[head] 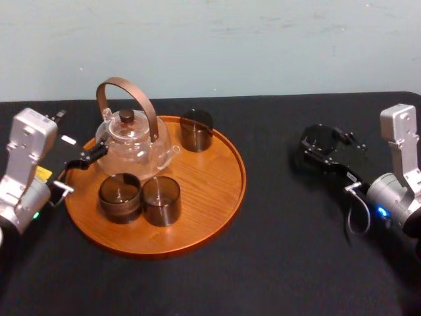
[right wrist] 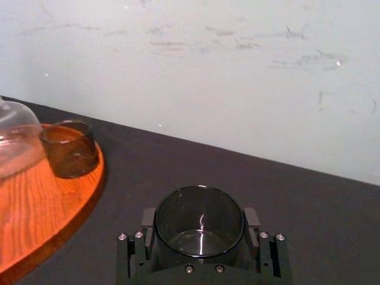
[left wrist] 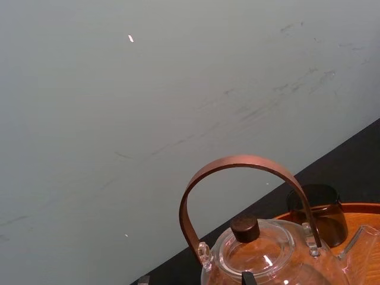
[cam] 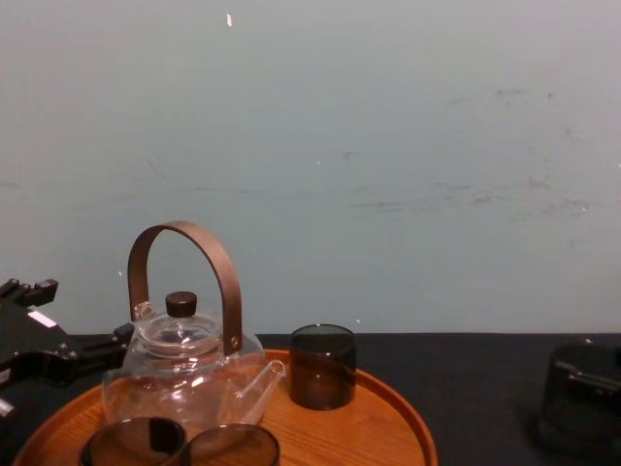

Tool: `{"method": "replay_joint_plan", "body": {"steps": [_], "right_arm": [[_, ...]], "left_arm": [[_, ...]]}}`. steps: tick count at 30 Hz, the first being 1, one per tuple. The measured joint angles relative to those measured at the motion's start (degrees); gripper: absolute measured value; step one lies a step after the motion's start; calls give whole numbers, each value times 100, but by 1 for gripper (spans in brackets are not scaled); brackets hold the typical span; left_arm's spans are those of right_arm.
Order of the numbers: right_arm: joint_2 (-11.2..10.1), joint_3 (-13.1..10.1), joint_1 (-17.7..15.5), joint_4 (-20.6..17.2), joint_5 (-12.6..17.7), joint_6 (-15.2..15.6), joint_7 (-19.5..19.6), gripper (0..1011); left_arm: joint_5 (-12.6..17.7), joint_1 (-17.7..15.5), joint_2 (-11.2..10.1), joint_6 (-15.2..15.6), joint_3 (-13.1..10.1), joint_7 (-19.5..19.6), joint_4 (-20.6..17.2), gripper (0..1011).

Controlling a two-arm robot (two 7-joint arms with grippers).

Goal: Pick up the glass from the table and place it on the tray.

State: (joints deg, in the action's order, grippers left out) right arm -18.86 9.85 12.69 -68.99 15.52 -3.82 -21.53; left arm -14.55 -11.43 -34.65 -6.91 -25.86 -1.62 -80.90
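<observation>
A dark smoked glass (right wrist: 199, 219) sits between the two fingers of my right gripper (right wrist: 200, 230), and both pads touch its sides. In the head view this gripper (head: 327, 150) with the glass (head: 322, 139) is low over the black table (head: 283, 250), well to the right of the round wooden tray (head: 220, 197). Whether the glass rests on the table I cannot tell. My left gripper (head: 89, 157) is at the tray's left side, close to the teapot (head: 135, 141).
On the tray stand a glass teapot with a brown arched handle and three dark glasses: one at the back (head: 197, 130) and two at the front (head: 120, 196) (head: 162, 200). Bare table lies between the tray and my right gripper. A pale wall stands behind.
</observation>
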Motion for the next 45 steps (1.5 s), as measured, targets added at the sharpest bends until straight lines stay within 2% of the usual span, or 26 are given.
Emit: {"method": "replay_joint_plan", "body": {"steps": [8,15,27,45], "right_arm": [[-44,123,-132,-449,32,72,-66,900],[54,458,2,-597,-5,117,-160,900],[310,934,454,-133,-8,44,-401,900],[526,1391,754,366,4,-174,-628,900]], "left_arm": [[0,0,0,0,0,0,0,1001],[0,0,0,0,0,0,0,1001],[0,0,0,0,0,0,0,1001],[0,0,0,0,0,0,0,1001]]}}
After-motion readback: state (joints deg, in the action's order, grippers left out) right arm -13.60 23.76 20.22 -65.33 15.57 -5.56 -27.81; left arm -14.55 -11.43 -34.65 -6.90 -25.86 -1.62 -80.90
